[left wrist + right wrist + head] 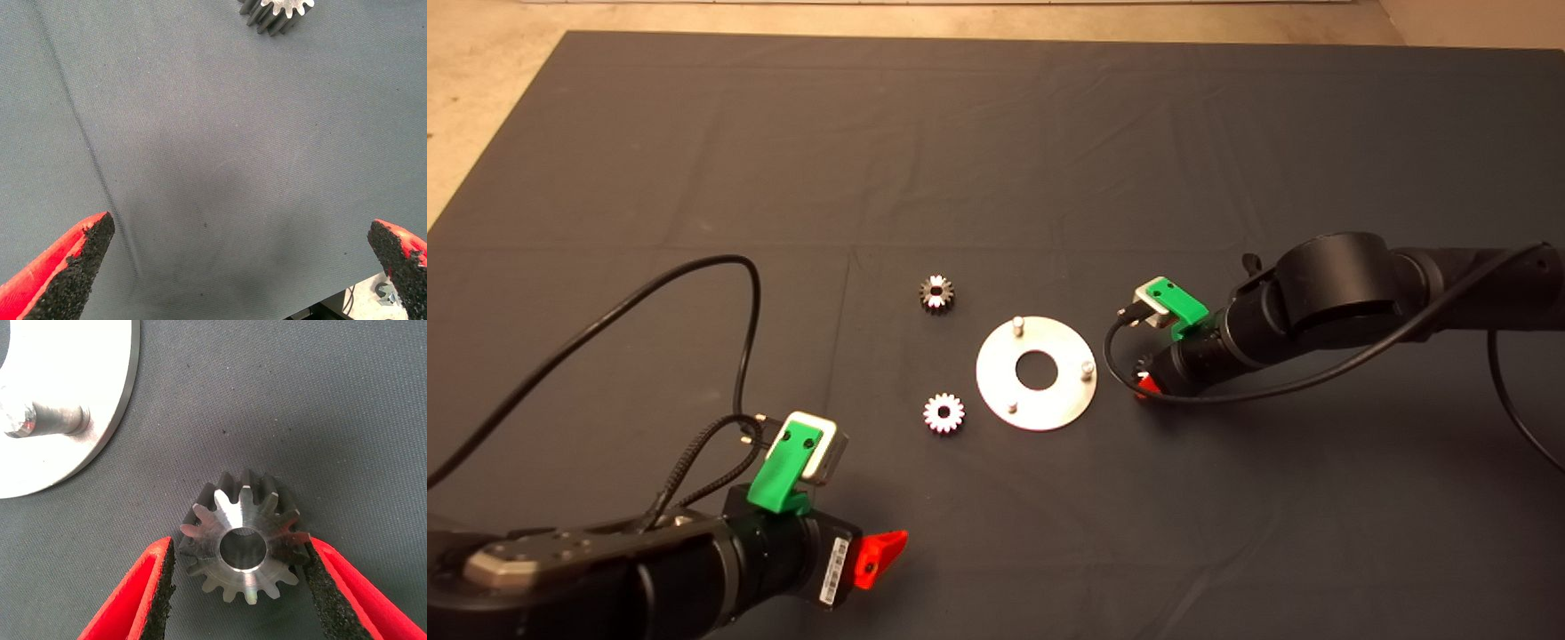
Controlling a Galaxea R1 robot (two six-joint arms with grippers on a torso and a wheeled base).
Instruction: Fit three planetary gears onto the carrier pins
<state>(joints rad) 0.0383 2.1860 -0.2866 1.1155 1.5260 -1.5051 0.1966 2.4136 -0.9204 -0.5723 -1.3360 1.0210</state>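
The round metal plate [996, 378] lies mid-mat with three carrier pins [1016, 324] standing bare on it. Two planetary gears lie loose to its left, one farther back [936, 292] and one nearer [943, 413]. My right gripper [1143, 380] is down at the plate's right edge. In the right wrist view its pads [160, 587] touch both sides of a third planetary gear [243, 543] lying flat on the mat beside the plate [60, 407]. My left gripper [876, 556] hangs open near the front left, short of the nearer gear [277, 13].
The dark mat [996, 133] covers the table, with bare floor beyond its far and left edges. Black cables loop from both arms, one [694, 284] across the left side of the mat.
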